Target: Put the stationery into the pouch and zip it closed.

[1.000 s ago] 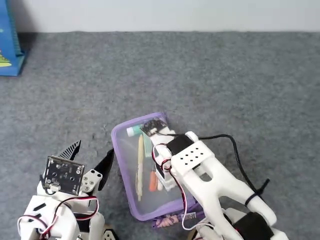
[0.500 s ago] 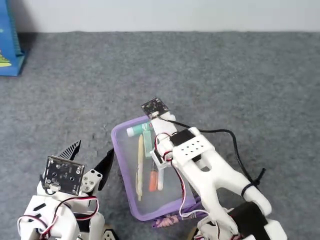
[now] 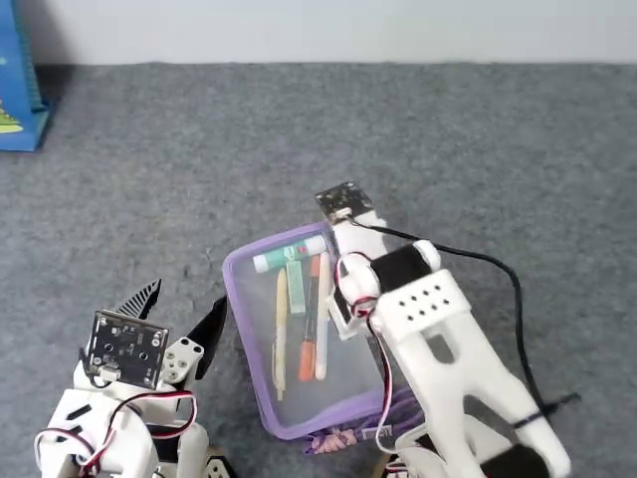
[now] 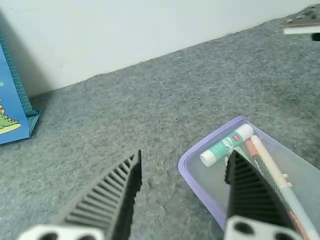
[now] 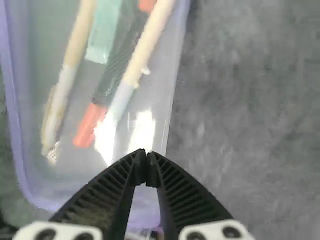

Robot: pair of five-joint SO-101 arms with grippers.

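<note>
The pouch [image 3: 231,289], clear with a purple border, lies flat on the grey carpet [image 3: 448,149]. It is directly under the right gripper [image 5: 146,159] and just beside the left gripper [image 3: 179,304], on the side toward the other arm. The right gripper's two ribbed black fingers are pressed together down to their tips, and nothing can be seen between them. They hang over the clear face of the pouch close to its long edge on that arm's side, where the purple border meets bare carpet. Below and ahead of those tips, the pens [image 5: 90,125] lie lengthwise inside the pouch. One has an orange end, one is cream, and there is a pale green piece among them. A white glue stick [image 3: 289,255] with a green label lies crosswise at the end of the pouch farthest from both arms. The left gripper holds nothing and its fingers are spread wide apart. It sits high over the carpet, with the nearer finger close to the pouch's other long edge as seen from above. A small purple tassel [image 3: 333,438] sits at the pouch's near end, beside the base of the right arm. Well beyond the left gripper, against the white wall, stands a blue box [image 3: 15,80].
</note>
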